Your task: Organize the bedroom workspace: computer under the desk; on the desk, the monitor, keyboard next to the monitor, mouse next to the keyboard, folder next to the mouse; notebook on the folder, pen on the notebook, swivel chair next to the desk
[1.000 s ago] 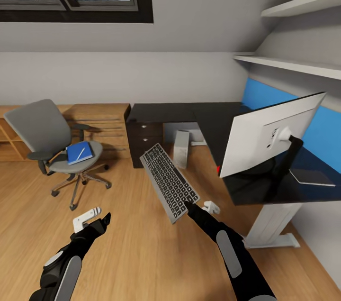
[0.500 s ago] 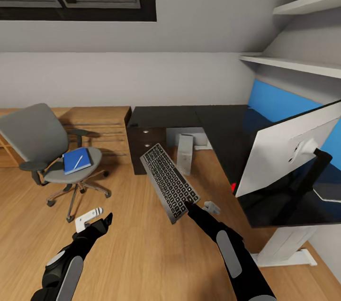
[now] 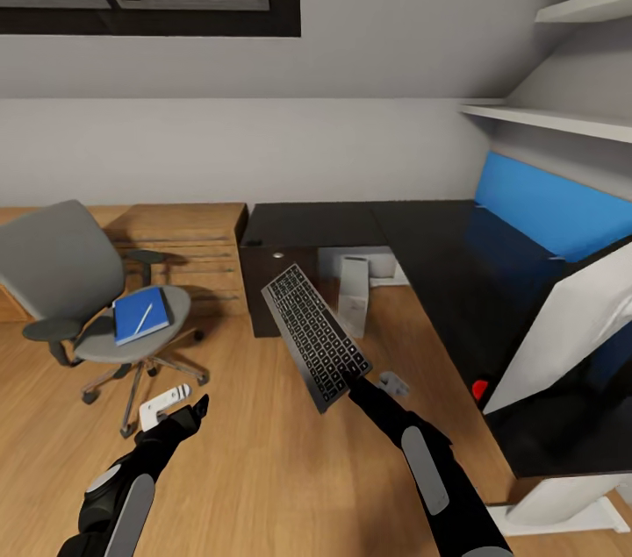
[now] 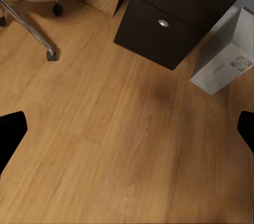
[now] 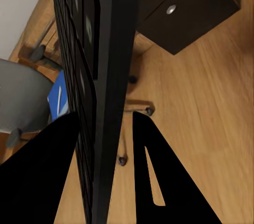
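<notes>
My right gripper (image 3: 349, 376) is shut on the near end of the keyboard (image 3: 314, 335), which it holds tilted above the floor; the right wrist view has the keyboard (image 5: 100, 76) edge-on between the fingers (image 5: 159, 182). My left gripper (image 3: 197, 407) is open over bare floor, its fingertips (image 4: 11, 134) wide apart. The swivel chair (image 3: 61, 263) stands at the left with the blue folder (image 3: 139, 315) and the white pen (image 3: 143, 317) on its seat. The black desk (image 3: 395, 228) runs along the right, with the computer (image 3: 353, 294) under it and the monitor (image 3: 575, 324) at its near end. The mouse and notebook are out of view.
A light wooden dresser (image 3: 189, 228) stands against the back wall between the chair and the desk's dark drawers (image 4: 164, 23). Wall shelves (image 3: 553, 120) hang above the desk. A small red object (image 3: 480, 388) lies by the monitor. Wooden floor lies open between chair and desk.
The camera has moved, so the monitor has slid toward the picture's right edge and the desk looks nearer. Both arms keep their pose, the keyboard still held.
</notes>
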